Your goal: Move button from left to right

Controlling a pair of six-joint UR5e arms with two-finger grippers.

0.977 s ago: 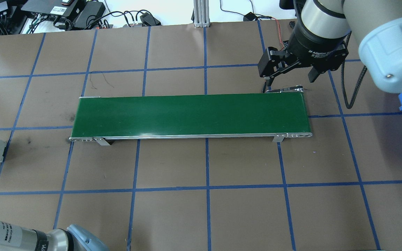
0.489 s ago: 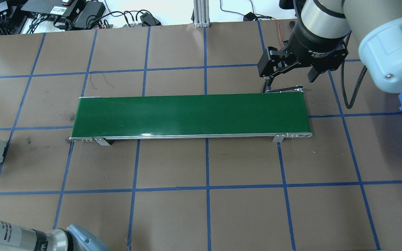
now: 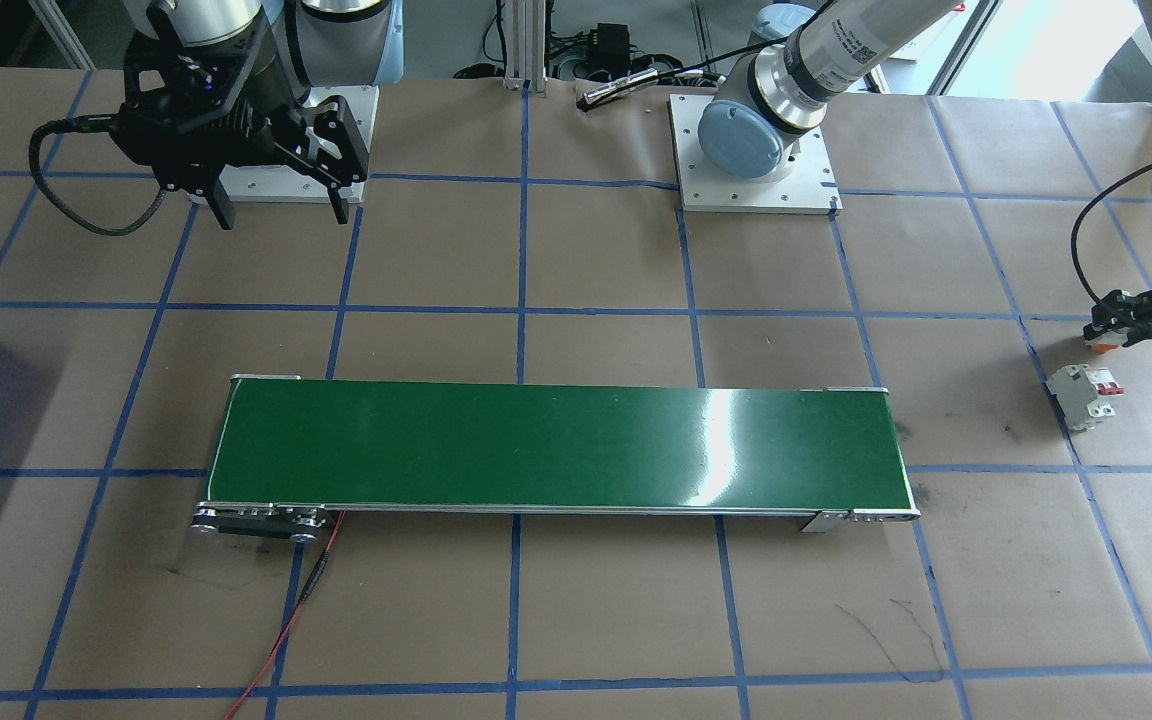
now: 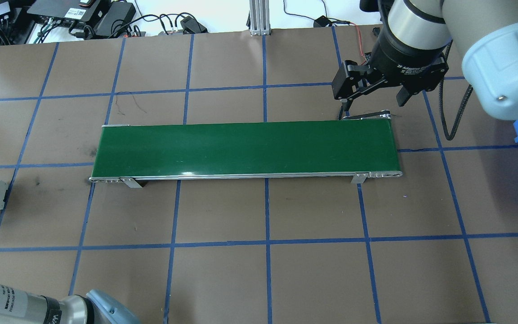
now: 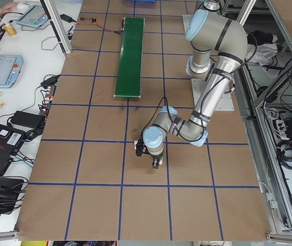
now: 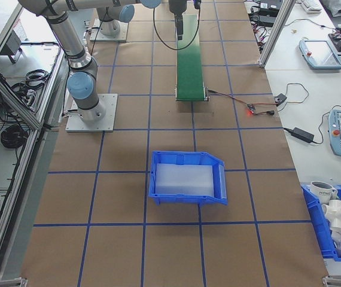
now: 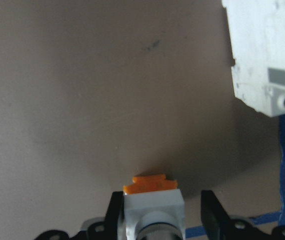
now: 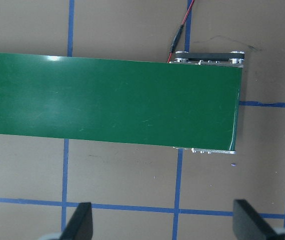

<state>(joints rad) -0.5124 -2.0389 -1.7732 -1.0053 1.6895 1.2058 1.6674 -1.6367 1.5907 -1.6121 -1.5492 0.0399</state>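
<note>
Left claw [image 7: 160, 210] is clamped on the small button with white body and orange base [image 7: 152, 192], held just above the brown paper-covered counter [image 7: 82, 100], near the white circuit breaker [image 7: 265, 55]. Right claw [image 4: 373, 96] hangs spread wide and empty by the green conveyor belt [image 4: 245, 148].

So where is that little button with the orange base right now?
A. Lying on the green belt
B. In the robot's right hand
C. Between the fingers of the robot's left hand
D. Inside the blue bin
C: the left wrist view shows the button between the fingers of the left hand, beside the white breaker.
</note>
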